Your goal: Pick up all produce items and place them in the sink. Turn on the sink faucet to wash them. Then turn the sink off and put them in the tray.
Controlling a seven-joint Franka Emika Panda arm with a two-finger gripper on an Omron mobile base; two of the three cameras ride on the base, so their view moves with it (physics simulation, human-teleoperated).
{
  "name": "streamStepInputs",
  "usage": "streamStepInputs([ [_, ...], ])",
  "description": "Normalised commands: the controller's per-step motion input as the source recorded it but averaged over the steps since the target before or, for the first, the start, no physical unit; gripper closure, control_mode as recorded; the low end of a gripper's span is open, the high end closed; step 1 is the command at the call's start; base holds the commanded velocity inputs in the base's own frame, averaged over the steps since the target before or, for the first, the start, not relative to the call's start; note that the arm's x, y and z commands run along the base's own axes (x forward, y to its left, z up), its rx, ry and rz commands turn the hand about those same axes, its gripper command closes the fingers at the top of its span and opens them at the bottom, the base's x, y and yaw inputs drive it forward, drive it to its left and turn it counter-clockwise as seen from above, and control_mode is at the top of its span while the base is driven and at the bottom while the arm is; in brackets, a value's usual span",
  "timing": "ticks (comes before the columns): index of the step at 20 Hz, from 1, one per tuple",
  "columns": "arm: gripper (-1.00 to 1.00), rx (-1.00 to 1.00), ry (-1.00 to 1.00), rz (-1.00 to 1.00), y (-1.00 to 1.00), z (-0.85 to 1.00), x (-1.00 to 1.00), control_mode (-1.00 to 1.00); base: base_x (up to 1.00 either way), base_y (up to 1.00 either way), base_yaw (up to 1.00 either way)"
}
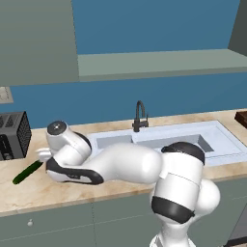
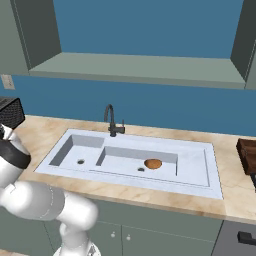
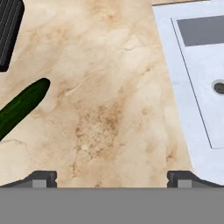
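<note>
Hand view: hand [image 3: 112, 178] open, empty, above tabletop [image 3: 109, 109]; cucumber [image 3: 21, 107] left. Right base view: potato [image 2: 153, 163] in sink [image 2: 195, 165].

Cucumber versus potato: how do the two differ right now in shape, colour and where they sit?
The cucumber is long, slim and dark green; the potato is small, roundish and brown. The cucumber lies on the marble counter, left of the sink, near the toaster; the potato already sits in the sink's larger basin, near the drain. Both lie free, with no claw on them.
</note>
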Motion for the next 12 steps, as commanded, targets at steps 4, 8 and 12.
streamStepInputs([
  [4,-1.00,0.01,-0.02,0.05,0.36,0.00,0.13,-1.00,0.00,0.00,0.00],
  [8,-1.00,0.00,0.00,0.03,0.39,-0.01,0.15,-1.00,0.00,0.00,0.00],
  [12,-1.00,0.00,0.00,0.00,0.30,0.00,0.12,-1.00,0.00,0.00,0.00],
])
